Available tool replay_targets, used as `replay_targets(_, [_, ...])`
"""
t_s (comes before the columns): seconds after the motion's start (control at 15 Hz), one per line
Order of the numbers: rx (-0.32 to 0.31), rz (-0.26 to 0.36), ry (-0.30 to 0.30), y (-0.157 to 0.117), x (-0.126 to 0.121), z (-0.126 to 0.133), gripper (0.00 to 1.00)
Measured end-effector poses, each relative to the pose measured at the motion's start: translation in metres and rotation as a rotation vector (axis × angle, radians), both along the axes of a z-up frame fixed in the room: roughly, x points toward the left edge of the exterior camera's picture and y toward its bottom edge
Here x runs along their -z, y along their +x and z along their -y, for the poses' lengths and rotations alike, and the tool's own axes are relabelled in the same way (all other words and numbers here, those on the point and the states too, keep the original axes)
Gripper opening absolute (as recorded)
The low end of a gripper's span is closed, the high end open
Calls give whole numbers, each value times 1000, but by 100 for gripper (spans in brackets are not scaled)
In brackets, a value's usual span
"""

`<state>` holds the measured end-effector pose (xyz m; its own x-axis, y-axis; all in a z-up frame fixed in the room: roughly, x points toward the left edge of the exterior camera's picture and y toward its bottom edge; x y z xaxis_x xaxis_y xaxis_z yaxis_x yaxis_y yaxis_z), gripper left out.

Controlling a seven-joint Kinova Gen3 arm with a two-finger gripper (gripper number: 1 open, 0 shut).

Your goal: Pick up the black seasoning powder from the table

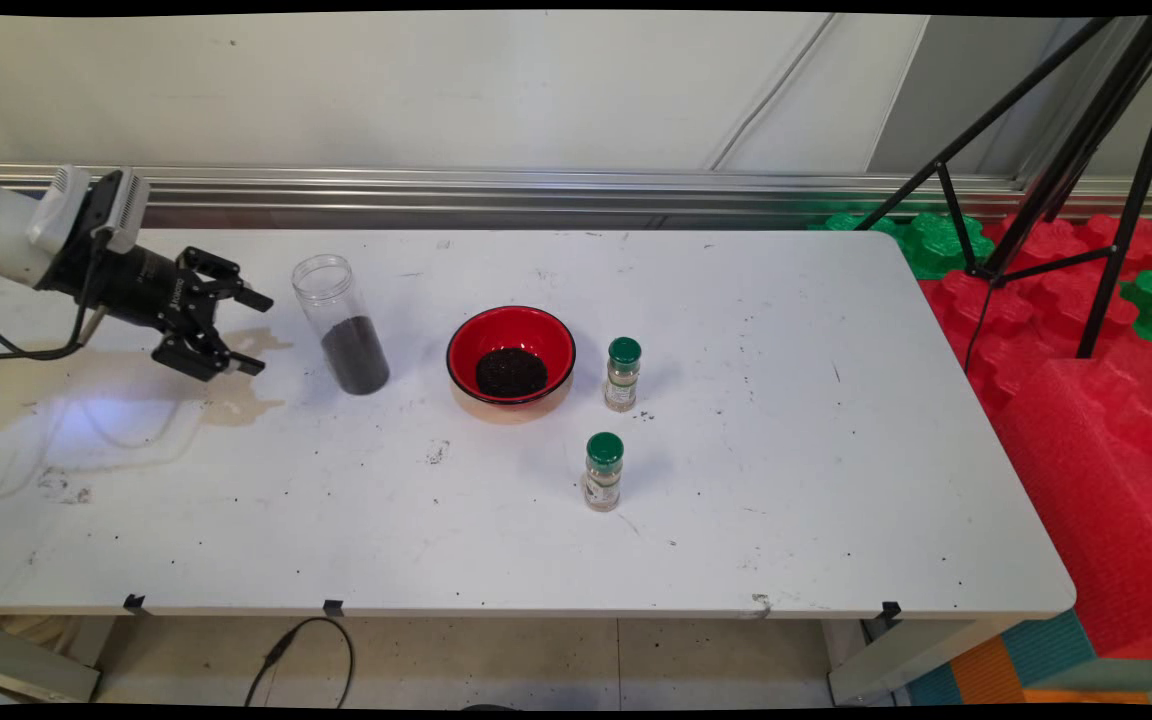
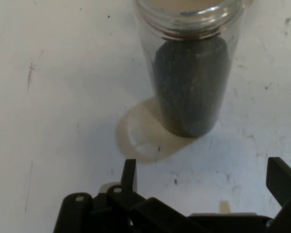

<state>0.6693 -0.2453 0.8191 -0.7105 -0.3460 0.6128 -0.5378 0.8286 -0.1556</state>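
My black gripper (image 1: 254, 332) hangs open and empty over the table's left side, pointing right. Just to its right stands a tall clear jar (image 1: 340, 323) with no lid, half full of dark grains; a small gap separates them. In the hand view the jar (image 2: 190, 68) stands straight ahead, beyond the spread fingers (image 2: 129, 174). Further right sits a red bowl (image 1: 511, 355) holding dark grains.
Two small spice jars with green caps stand right of the bowl, one beside it (image 1: 622, 374) and one nearer the front (image 1: 603, 471). A brownish shadow falls on the table (image 1: 736, 500) under the gripper. A black tripod (image 1: 1066, 170) and red foam blocks (image 1: 1086, 400) stand off the right end.
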Motion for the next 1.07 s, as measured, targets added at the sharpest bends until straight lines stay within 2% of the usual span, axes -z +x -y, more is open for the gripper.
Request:
replay_targets(0.67, [1,-142,-76,3,33,13,100])
replay_targets(1.07, [42,-230,-115,2,52,24,100])
